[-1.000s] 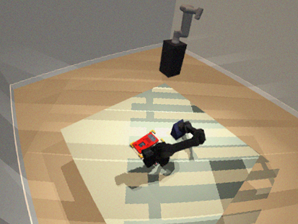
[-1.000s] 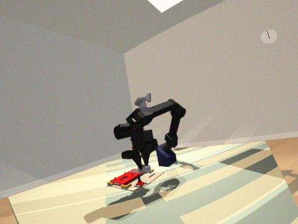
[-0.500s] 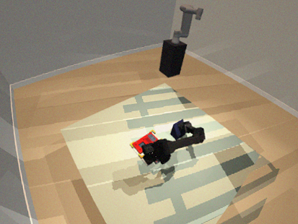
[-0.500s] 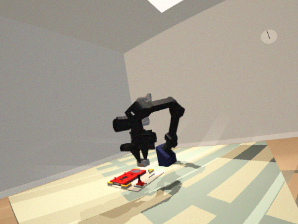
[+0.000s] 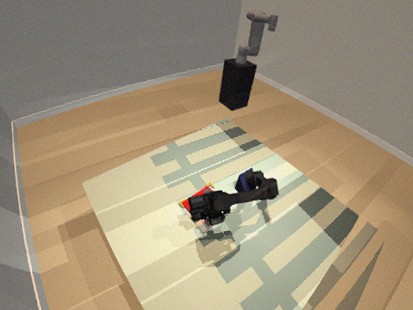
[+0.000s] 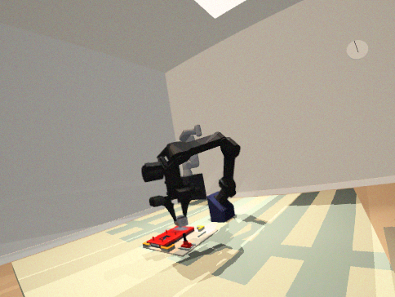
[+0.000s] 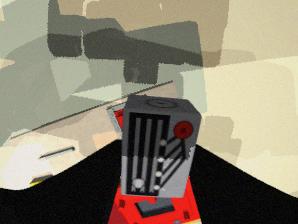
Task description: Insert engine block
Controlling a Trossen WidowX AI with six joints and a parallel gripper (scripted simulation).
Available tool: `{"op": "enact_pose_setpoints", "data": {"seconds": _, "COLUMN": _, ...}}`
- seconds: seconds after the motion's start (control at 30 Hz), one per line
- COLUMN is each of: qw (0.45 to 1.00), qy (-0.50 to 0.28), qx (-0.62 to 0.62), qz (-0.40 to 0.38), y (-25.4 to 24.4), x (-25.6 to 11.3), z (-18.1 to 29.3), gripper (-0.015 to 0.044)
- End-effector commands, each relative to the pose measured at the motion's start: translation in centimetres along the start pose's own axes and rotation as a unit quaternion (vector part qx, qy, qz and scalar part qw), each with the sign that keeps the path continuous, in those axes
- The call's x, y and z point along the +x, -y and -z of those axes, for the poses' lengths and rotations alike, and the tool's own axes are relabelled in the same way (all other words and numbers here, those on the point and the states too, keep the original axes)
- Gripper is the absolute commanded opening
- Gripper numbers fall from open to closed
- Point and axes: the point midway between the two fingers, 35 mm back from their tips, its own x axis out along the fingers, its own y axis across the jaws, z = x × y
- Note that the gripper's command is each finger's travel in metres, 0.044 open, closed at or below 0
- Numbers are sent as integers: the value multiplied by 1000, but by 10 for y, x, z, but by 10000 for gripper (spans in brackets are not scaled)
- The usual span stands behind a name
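My gripper (image 6: 180,220) (image 7: 156,149) is shut on the grey engine block (image 6: 182,222) (image 7: 175,172). In the wrist view the block's face shows dark slots on the left and a red disc at the upper right. In the exterior view the block is upright between the fingertips, above the far end of the red car body (image 6: 158,241) (image 5: 201,194). The car body shows partly below the block in the wrist view (image 7: 116,216). The block hides what lies right beneath it, so I cannot see the opening and rib clearly, nor tell the exact gap. The arm covers the block in the top view.
The car body is on a thin pale board (image 7: 75,122). A small red piece with a black upright stick (image 6: 186,245) stands beside the body. Orange blocks (image 6: 167,247) are at its near corner, and a yellow piece (image 6: 200,228) is at the board's far side. My blue arm base (image 6: 219,210) is behind.
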Motion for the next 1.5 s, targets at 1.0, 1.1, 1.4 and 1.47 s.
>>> {"op": "enact_pose_setpoints", "data": {"seconds": 1.0, "qw": 931, "qy": -4, "qx": 365, "qz": 1, "y": 23, "x": 38, "z": 105, "gripper": 0}}
{"op": "enact_pose_setpoints", "data": {"seconds": 1.1, "qw": 919, "qy": -3, "qx": 394, "qz": 2, "y": 23, "x": 42, "z": 114, "gripper": 0}}
{"op": "enact_pose_setpoints", "data": {"seconds": 1.4, "qw": 877, "qy": -3, "qx": 481, "qz": 1, "y": 24, "x": 52, "z": 140, "gripper": 0}}
{"op": "enact_pose_setpoints", "data": {"seconds": 1.47, "qw": 866, "qy": -3, "qx": 499, "qz": 1, "y": 23, "x": 55, "z": 146, "gripper": 0}}
